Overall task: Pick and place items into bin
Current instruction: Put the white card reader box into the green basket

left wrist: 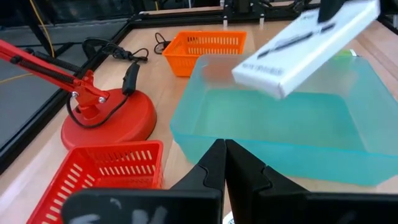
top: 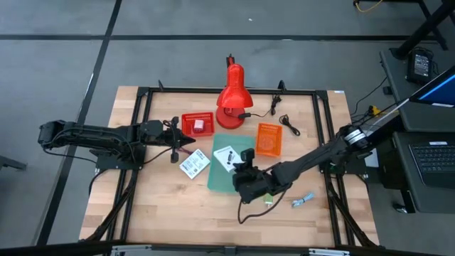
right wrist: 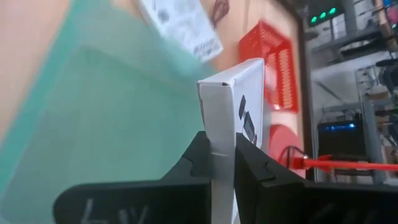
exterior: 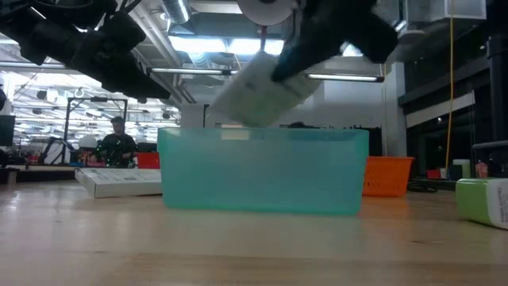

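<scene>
The white printed box (left wrist: 308, 43) is held in the air, tilted, over the teal bin (top: 226, 186). The right tool (right wrist: 222, 163) is closed on it, with one dark finger on each flat side of the box, as the right wrist view shows. From the level of the tabletop, the box (exterior: 258, 91) hangs above the rim of the bin (exterior: 262, 171) and does not touch it. As far as the left wrist view shows, no item lies inside the bin.

A second white printed packet (top: 194, 166) lies flat on the tabletop (top: 163, 213), just beside the bin on its left side. A green block (exterior: 484, 200) stands on the tabletop to the right of the bin, and a blue-white clip (top: 303, 200) lies near the right arm, apart from the bin.

Behind the bin stand two small baskets. The red basket (top: 197, 124) has a pink cube (top: 199, 126) in it. In the orange basket (top: 269, 139) I cannot tell any content. Between the baskets stands a red desk lamp (top: 232, 96), and a black cable (top: 284, 121) lies beside the orange basket.

The left tool (left wrist: 224, 171) hangs over the tabletop near the red basket, with its fingers pressed together and nothing between them.
</scene>
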You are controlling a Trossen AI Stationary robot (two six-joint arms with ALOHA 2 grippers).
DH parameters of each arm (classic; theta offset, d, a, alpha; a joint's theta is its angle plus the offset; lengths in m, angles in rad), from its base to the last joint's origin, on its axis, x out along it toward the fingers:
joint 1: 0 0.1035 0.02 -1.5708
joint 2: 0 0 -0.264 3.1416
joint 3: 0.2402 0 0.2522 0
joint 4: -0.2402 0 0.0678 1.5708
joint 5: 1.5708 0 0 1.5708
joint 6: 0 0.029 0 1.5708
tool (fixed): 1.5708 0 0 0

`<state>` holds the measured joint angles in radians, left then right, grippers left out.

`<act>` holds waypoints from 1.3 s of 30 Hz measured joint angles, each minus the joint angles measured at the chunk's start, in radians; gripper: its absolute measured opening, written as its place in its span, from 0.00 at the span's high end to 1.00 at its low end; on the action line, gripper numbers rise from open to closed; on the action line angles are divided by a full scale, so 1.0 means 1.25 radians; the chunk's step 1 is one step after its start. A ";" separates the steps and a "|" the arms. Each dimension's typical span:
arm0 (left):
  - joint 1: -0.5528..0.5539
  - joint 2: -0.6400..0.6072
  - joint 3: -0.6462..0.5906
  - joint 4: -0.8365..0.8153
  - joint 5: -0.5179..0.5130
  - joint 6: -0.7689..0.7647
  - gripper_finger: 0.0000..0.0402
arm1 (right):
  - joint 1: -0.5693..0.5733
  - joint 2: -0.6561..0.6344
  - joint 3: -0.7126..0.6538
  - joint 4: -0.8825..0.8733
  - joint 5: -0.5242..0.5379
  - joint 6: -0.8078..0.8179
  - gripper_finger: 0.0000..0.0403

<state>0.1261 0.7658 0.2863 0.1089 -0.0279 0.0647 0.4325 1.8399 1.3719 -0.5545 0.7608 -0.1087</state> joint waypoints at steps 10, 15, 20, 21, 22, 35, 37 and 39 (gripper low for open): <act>0.000 0.000 0.000 -0.001 -0.002 -0.008 0.99 | -0.008 0.091 0.001 -0.043 -0.007 0.061 0.96; 0.000 0.000 0.000 0.000 -0.002 -0.009 0.99 | -0.013 0.093 0.001 -0.040 -0.015 0.089 0.94; 0.000 0.000 0.000 0.000 -0.003 -0.015 0.99 | -0.032 0.093 -0.001 -0.061 -0.017 0.127 0.84; 0.000 0.000 0.000 0.000 -0.003 -0.015 0.99 | -0.037 0.093 -0.002 -0.063 -0.018 0.137 0.82; 0.000 0.000 0.000 0.000 -0.003 -0.015 0.99 | -0.041 0.093 -0.003 -0.067 -0.018 0.147 0.81; 0.000 0.000 0.000 0.000 -0.002 -0.021 0.99 | -0.080 0.093 -0.003 -0.066 -0.017 0.166 0.78; 0.000 0.000 0.000 0.000 -0.002 -0.021 0.99 | -0.088 0.093 -0.003 -0.066 -0.017 0.169 0.78; 0.000 0.000 0.000 0.000 -0.002 -0.032 0.99 | -0.092 0.093 -0.003 -0.066 -0.021 0.170 0.78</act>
<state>0.1261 0.7658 0.2863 0.1089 -0.0299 0.0252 0.3177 1.9564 1.3682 -0.6376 0.7343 0.1032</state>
